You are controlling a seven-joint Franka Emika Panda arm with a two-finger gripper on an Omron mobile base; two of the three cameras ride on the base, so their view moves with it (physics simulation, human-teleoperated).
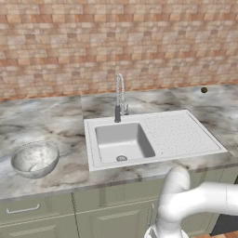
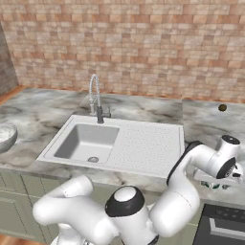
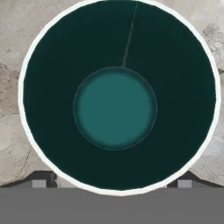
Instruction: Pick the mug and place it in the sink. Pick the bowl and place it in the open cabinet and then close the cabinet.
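I look straight down into the mug [image 3: 114,107], dark green inside with a thin white rim, standing on the marbled counter. My gripper [image 3: 112,180] is open right above it, and a fingertip [image 3: 41,180] shows at either side of the mug's lower rim, apart from it. From the right base view, the hand hangs low over the counter to the right of the sink [image 2: 143,143], with the gripper [image 2: 214,184] pointing down. The marbled bowl [image 1: 35,159] sits on the counter left of the sink [image 1: 181,135], and its edge shows as the bowl [image 2: 5,135]. The cabinet is in view below the counter.
A chrome spring faucet [image 1: 120,97] rises behind the basin. A small dark round object [image 2: 222,107] lies at the back right of the counter. Sage-green drawers and doors [image 1: 28,211] run below the counter. A dark appliance [image 2: 222,229] sits at the lower right.
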